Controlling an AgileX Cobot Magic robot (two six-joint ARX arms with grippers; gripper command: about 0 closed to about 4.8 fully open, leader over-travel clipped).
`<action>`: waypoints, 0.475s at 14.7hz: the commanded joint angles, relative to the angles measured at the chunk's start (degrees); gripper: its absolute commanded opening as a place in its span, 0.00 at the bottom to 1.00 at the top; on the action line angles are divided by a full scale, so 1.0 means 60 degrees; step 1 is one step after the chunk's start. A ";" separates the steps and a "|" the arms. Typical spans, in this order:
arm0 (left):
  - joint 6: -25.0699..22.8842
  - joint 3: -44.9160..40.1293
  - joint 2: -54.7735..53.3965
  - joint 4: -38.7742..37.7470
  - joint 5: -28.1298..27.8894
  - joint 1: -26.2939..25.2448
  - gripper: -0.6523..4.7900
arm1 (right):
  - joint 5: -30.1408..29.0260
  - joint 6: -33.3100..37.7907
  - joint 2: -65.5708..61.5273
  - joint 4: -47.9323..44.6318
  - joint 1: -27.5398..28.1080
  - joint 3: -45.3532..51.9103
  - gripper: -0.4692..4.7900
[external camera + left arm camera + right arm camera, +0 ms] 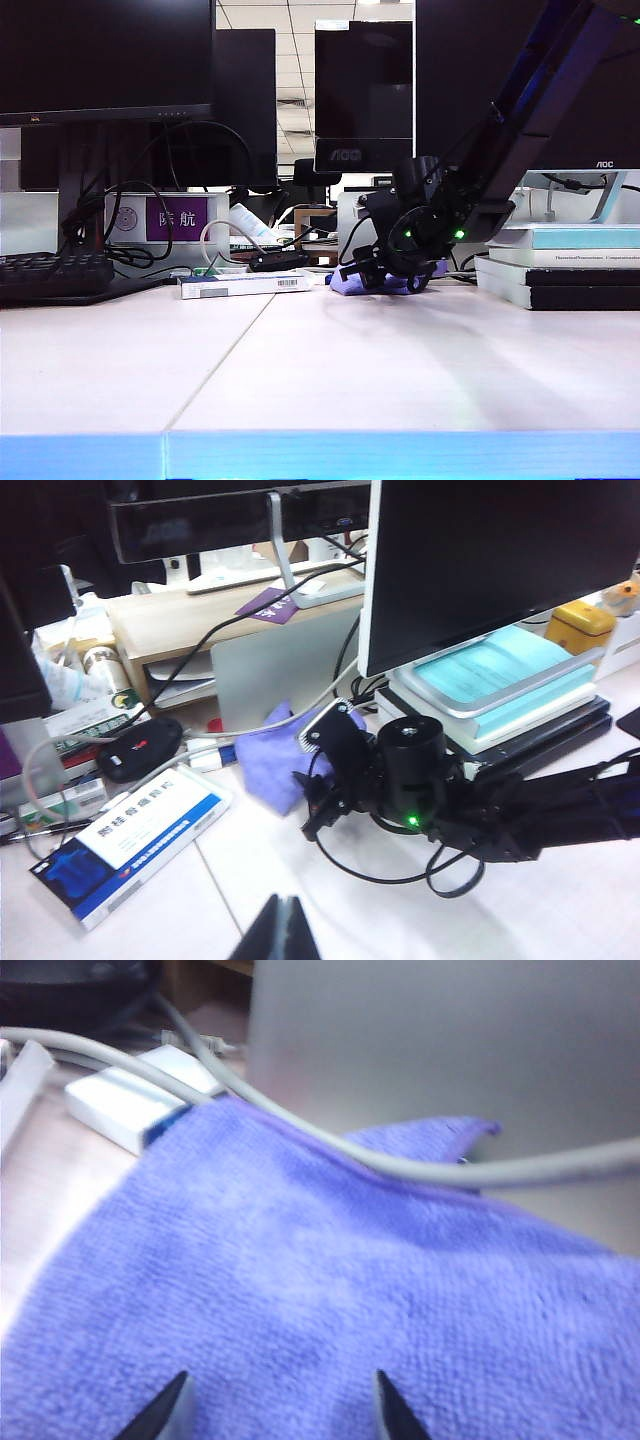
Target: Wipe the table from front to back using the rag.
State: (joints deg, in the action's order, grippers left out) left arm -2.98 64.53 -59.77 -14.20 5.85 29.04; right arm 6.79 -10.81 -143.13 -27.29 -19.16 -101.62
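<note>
The near stretch of the counter (330, 370) lies bare behind its light blue front edge. Farther back, toward the right, the right end effector (280, 1410) sits low over the rag (330, 1300), its two fingertips spread wide with purple cloth showing between them; it grips nothing. The left end effector (280, 930) hangs nearer the front, looking on, and only its dark tips show close together at the frame edge, shut on nothing.

The rag is at the far side of the counter, rumpled against a grey panel (270, 670). It looks soft, light and fuzzy, so it should bunch and drag rather than slide stiffly. A pinch on a raised fold near its middle would probably hold best.

A grey cable (400, 1165) crosses the rag's far edge and could snag. Just to the left lies a blue and white box (130, 845) and a black mouse (140, 748). To the right, stacked books (565, 265) sit beside the rag. Monitors (365, 95) stand behind.
</note>
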 commanded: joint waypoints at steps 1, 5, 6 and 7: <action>0.0004 0.0058 0.0025 0.0117 0.0149 0.0018 0.11 | -0.0313 -0.0025 -0.0120 -0.0248 -0.0004 -0.0222 0.53; 0.0011 0.0058 0.0025 0.0095 0.0149 0.0018 0.11 | -0.0226 0.0015 -0.1213 0.1096 -0.0015 -0.2838 0.53; 0.0018 0.0058 0.0025 0.0098 0.0175 0.0018 0.11 | -0.0062 0.0047 -0.1453 0.1603 -0.0004 -0.3348 0.46; 0.0018 0.0058 0.0025 0.0098 0.0175 0.0018 0.11 | -0.0040 0.0047 -0.1719 0.2146 0.0007 -0.3723 0.44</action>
State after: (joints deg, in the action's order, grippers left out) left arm -2.98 64.55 -59.77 -14.20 6.48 29.06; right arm 6.24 -10.79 -152.79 -16.01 -19.11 -122.93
